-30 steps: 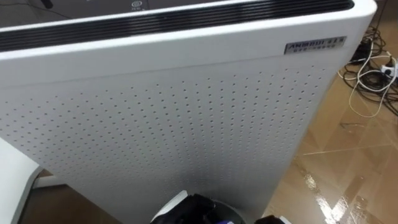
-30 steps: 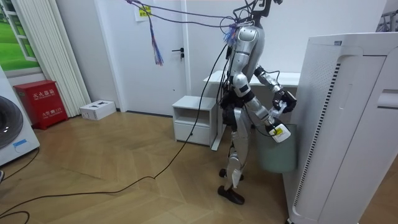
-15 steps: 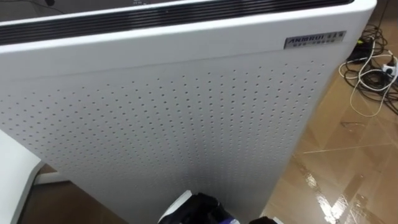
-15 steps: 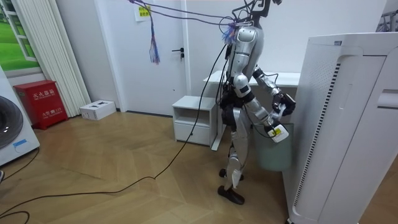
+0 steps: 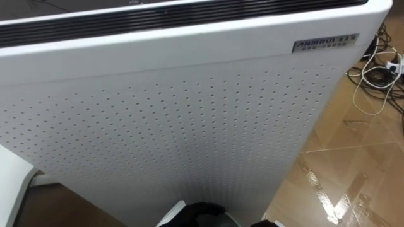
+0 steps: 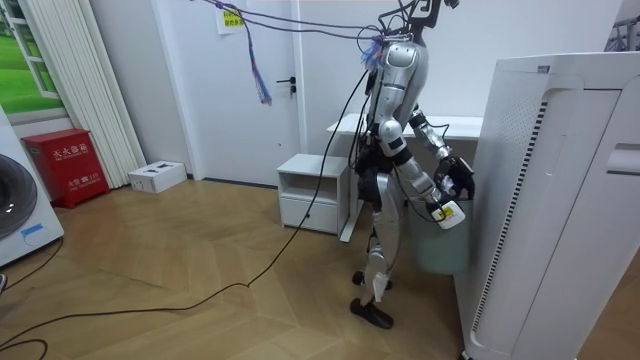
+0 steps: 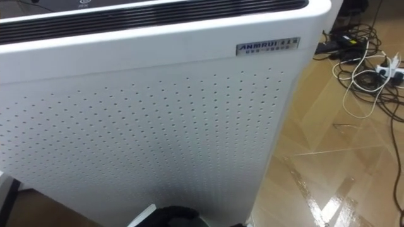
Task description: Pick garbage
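Note:
I stand close against a tall white perforated appliance [image 5: 189, 126], with a grey-green waste bin [image 6: 441, 250] held up off the floor between me and it. My left hand is over the bin, and my right hand holds it by the rim. My left hand [image 6: 458, 180] is the upper, farther one, and its dark back pokes in at the bottom edge of the left eye view [image 5: 203, 213]. Just below it in the room view is my right hand [image 6: 440, 208], with a small white piece marked yellow [image 6: 449, 213] at it.
The appliance [image 6: 560, 190] blocks everything ahead. Loose cables and a power strip [image 5: 379, 69] lie on the wooden floor to my right. A white desk [image 6: 400, 126] and a low white cabinet [image 6: 310, 190] stand on my left.
My left hand has come down a little toward the bin, staying at the bottom edge of the eye view. The right hand has stayed on the rim of the bin.

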